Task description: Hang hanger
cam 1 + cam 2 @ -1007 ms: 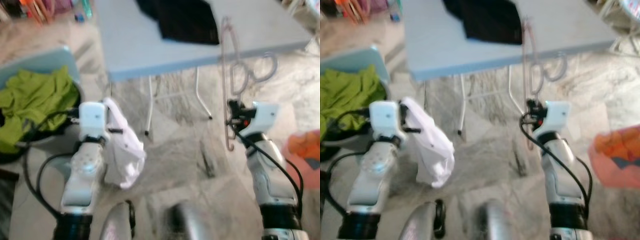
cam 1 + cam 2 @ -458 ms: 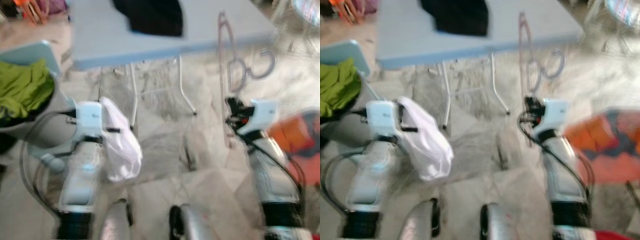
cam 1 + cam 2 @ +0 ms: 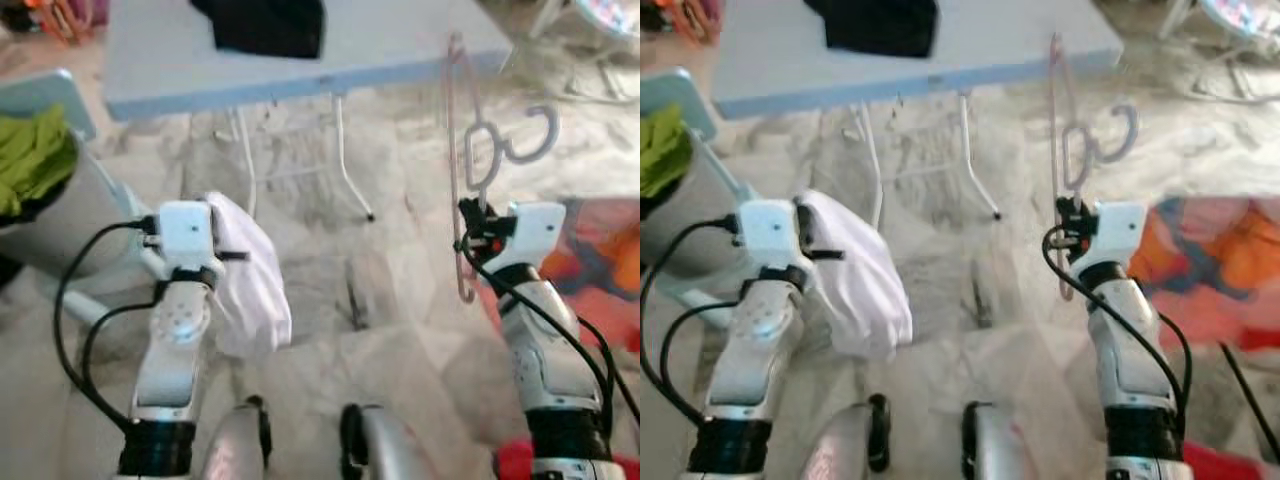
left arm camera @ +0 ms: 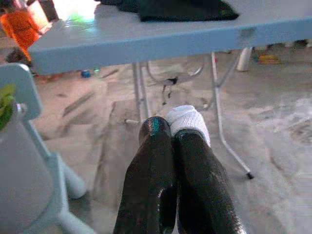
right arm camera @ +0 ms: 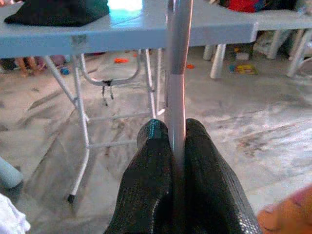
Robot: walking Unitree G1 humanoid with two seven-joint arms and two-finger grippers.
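My right gripper (image 3: 470,222) is shut on a pale pink plastic hanger (image 3: 458,150) that stands upright before me, its grey hook (image 3: 528,140) curling off to the right. In the right wrist view the hanger's bar (image 5: 178,83) runs up between my two black fingers (image 5: 151,175). My left gripper (image 3: 222,252) is shut on a white garment (image 3: 250,290) that droops beside my left arm. In the left wrist view a fold of white cloth (image 4: 187,122) is pinched at my fingertips (image 4: 156,127).
A grey folding table (image 3: 150,60) with a black garment (image 3: 265,22) on it stands ahead on thin metal legs (image 3: 345,160). A basket (image 3: 50,215) with green cloth (image 3: 30,155) is at my left. Orange and blue fabric (image 3: 600,250) lies on the marble floor at my right.
The camera has swung, so the table and basket slid left and the orange fabric came further into view. Both grippers keep their hold on hanger and garment.
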